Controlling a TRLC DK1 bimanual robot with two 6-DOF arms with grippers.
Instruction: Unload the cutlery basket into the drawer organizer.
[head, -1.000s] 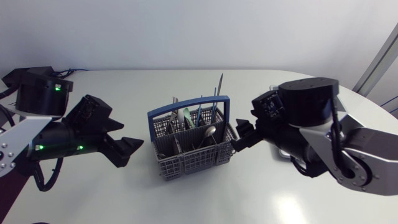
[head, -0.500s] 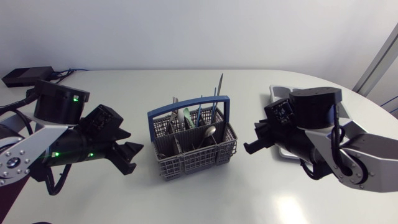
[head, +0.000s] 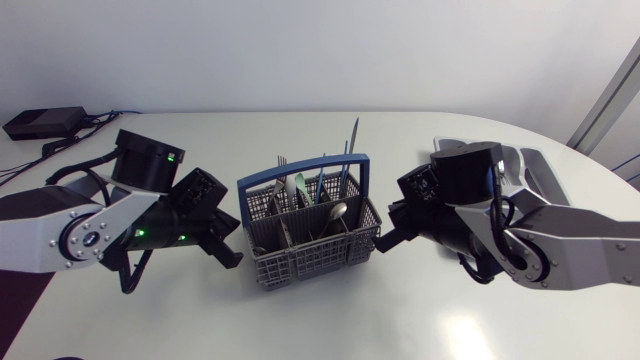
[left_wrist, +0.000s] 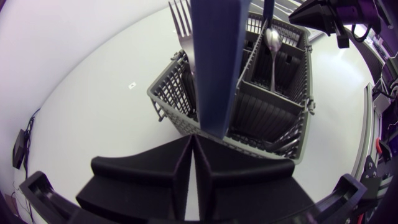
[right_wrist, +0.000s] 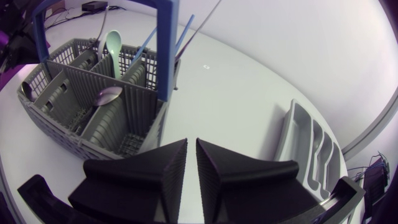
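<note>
The grey cutlery basket (head: 310, 235) with a blue handle (head: 300, 172) stands mid-table, holding several pieces upright: a fork (head: 282, 160), a spoon (head: 336, 211) and a tall knife (head: 353, 133). My left gripper (head: 232, 256) is shut and empty, just off the basket's left wall. In the left wrist view its fingers (left_wrist: 214, 171) press together right before the basket (left_wrist: 261, 115). My right gripper (head: 383, 240) is close to the basket's right wall, its fingers (right_wrist: 168, 165) nearly touching with nothing between them. The grey drawer organizer (head: 530, 165) lies behind my right arm.
A black box (head: 45, 122) with cables sits at the table's far left corner. The organizer (right_wrist: 311, 149) is beside my right gripper, away from the basket (right_wrist: 87, 106). Bare white tabletop lies in front of the basket.
Both grippers have shut. My left arm moved right, up to the basket's left side. My right arm drew back, then came in again to the basket's right side, uncovering the organizer.
</note>
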